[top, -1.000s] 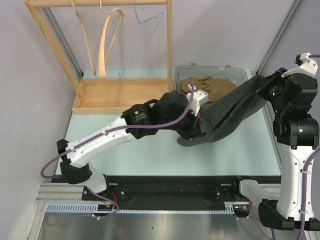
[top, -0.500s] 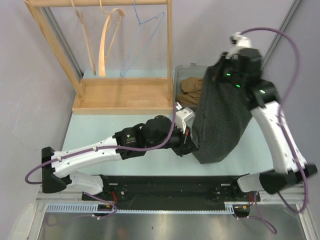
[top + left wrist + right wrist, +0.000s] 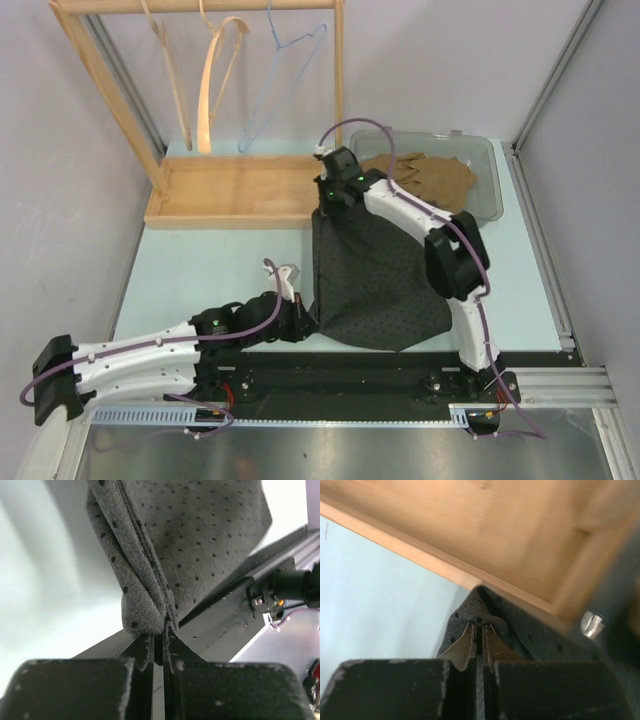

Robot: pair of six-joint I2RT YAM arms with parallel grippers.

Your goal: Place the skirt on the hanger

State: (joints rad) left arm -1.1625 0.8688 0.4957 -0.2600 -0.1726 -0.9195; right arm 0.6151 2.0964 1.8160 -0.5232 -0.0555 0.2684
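Observation:
The dark grey dotted skirt (image 3: 375,280) is stretched over the table between my two grippers. My left gripper (image 3: 300,318) is shut on its near left corner by the table's front edge; the pinched cloth (image 3: 150,595) bunches at the fingertips in the left wrist view. My right gripper (image 3: 336,196) is shut on the far corner of the skirt (image 3: 475,607), right beside the corner of the wooden rack base (image 3: 520,540). Hangers hang on the rack at the back: two wooden ones (image 3: 215,80) and a blue wire one (image 3: 285,60).
A wooden rack (image 3: 235,190) with a flat base stands at the back left. A clear bin (image 3: 480,150) at the back right holds brown clothing (image 3: 425,175). The black rail (image 3: 400,365) runs along the table's front edge.
My right arm swung from the far right across to the rack base, carrying the skirt's corner. My left gripper pulled back toward the front edge. The skirt went from hanging to lying partly on the table.

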